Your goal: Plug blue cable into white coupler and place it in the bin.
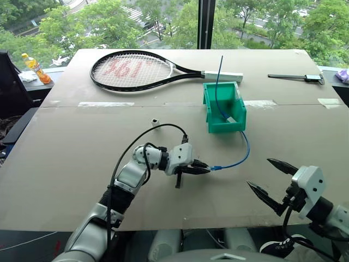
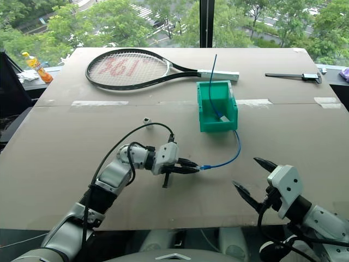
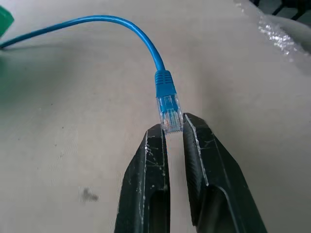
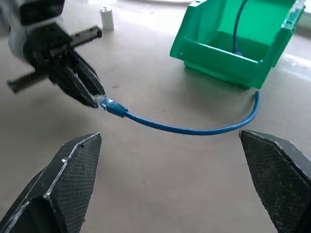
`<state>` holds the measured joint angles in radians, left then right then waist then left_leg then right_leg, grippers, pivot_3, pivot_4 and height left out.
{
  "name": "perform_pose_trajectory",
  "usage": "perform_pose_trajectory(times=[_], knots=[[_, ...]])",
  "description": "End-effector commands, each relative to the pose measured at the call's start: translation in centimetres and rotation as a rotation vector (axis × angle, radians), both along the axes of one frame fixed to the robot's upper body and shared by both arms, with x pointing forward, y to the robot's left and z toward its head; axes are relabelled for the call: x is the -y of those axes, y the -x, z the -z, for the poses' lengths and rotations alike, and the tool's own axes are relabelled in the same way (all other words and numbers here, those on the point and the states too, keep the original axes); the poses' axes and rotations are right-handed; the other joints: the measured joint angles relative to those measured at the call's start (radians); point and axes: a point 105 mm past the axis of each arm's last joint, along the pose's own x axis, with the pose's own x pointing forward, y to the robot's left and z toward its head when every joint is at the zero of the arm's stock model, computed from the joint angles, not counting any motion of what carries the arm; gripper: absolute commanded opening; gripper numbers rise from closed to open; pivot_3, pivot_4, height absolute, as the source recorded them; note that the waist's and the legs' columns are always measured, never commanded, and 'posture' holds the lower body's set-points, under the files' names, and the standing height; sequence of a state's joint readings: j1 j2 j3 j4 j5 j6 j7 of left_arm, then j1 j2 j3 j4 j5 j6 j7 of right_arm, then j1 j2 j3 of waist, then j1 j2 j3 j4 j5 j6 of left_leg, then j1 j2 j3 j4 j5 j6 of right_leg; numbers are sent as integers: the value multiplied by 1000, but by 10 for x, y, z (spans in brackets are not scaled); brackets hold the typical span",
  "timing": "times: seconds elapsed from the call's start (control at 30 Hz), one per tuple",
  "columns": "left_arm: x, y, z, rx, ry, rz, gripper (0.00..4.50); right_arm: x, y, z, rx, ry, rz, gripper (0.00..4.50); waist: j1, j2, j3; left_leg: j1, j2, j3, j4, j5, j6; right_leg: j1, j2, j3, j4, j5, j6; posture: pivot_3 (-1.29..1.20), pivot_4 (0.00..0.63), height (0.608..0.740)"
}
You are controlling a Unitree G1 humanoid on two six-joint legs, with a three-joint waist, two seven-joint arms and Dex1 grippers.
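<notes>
**Blue cable pinched by its clear plug, coupler still waiting**

Blue and thin, the cable lies in a loose curve on the tabletop, one end running up to the front of the bin, the other end ending in a clear plug. The left hand has closed its two black fingers on the very tip of that plug; the wrist view shows only the front edge of the plug between the fingertips, so the hold looks shallow. The right hand hovers near the tabletop's front edge with its fingers spread wide and nothing in them.

The coupler stands alone on the tabletop, well apart from the plug, between the left arm and the racket.

Handling, as a judgement: the cable is light and limp, so it will trail and sag rather than push; its far end by the bin may drag or catch as the plug moves. The plug is hard, smooth plastic and could slip or twist out of a tip grip; a hold further back, on the blue boot, would steer it better. The coupler is tiny and light, likely to skid or topple unless the free hand takes it by its side walls, leaving the socket clear
</notes>
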<state>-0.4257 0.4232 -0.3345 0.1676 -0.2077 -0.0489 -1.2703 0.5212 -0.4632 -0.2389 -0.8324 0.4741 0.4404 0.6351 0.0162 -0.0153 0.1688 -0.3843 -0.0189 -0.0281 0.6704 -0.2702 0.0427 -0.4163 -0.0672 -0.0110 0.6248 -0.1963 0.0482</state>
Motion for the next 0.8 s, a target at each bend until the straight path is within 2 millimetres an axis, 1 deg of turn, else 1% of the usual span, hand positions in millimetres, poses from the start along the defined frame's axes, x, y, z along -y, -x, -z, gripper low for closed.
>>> perform_pose_trajectory(times=[0.03, 0.1, 0.2, 0.27, 0.3, 0.33, 0.37, 0.53, 0.67, 0.8], knots=[[9, -2, -48, 183, 188, 19, 19, -14, 5, -5, -139, -262, 66, 4500, 0, 0, 0, 0, 0, 0, 0, 0, 0, 0, -2, 0, 0, 0, 0, 0, 150, 740], [11, -4, -57, 245, 224, 14, 19, -16, 3, -6, -168, -320, 99, 4500, 0, 0, 0, -1, 0, -1, 0, 0, 0, 0, -3, 0, 0, 0, 0, 0, 150, 740], [15, -12, -73, 381, 282, -20, 19, -27, -11, -24, -148, -530, 166, 4500, -2, 0, 0, -1, -1, -1, 0, 0, 0, 0, -3, 0, 0, 0, 0, 0, 150, 740], [15, -15, -78, 433, 301, -37, 19, -36, -16, -32, -159, -611, 158, 4500, -4, 0, 0, 0, -1, 0, 0, 0, 0, 0, -3, 0, 0, 0, 1, 0, 150, 740], [15, -15, -79, 454, 305, -38, 0, -40, -20, -36, -158, -651, 160, 3931, -3, 0, 0, 1, -1, 1, 0, 0, 0, 0, -2, 0, 0, 0, 1, 0, 150, 740], [15, -15, -80, 468, 307, -37, 0, -43, -23, -41, -154, -688, 155, 3821, -3, 0, 0, 0, -1, 1, 0, 0, 0, 0, 2, 0, 0, 0, 1, 0, 150, 740], [14, -15, -80, 479, 308, -36, 0, -45, -27, -46, -148, -720, 156, 3316, -3, 0, 0, 0, -1, 0, 0, 0, 0, 0, 3, 0, 0, 0, 1, 0, 150, 740], [14, -14, -79, 497, 299, -29, 0, -51, -38, -61, -136, -763, 137, 3316, -2, 0, 0, -1, -2, 1, 0, 0, 0, -1, 4, 0, 0, 3, 0, 0, 150, 740], [15, -14, -79, 501, 302, -29, 0, -56, -43, -64, -148, -763, 111, 3316, -3, 0, 0, -1, -2, 0, 0, 0, 0, 0, 4, 0, 0, 2, 0, 0, 150, 740], [17, -13, -81, 504, 309, -29, 0, -61, -47, -63, -167, -744, 87, 3316, -4, 0, 0, 0, -2, 0, 0, 0, 0, -1, 5, 0, 0, 2, 1, 0, 150, 740]])
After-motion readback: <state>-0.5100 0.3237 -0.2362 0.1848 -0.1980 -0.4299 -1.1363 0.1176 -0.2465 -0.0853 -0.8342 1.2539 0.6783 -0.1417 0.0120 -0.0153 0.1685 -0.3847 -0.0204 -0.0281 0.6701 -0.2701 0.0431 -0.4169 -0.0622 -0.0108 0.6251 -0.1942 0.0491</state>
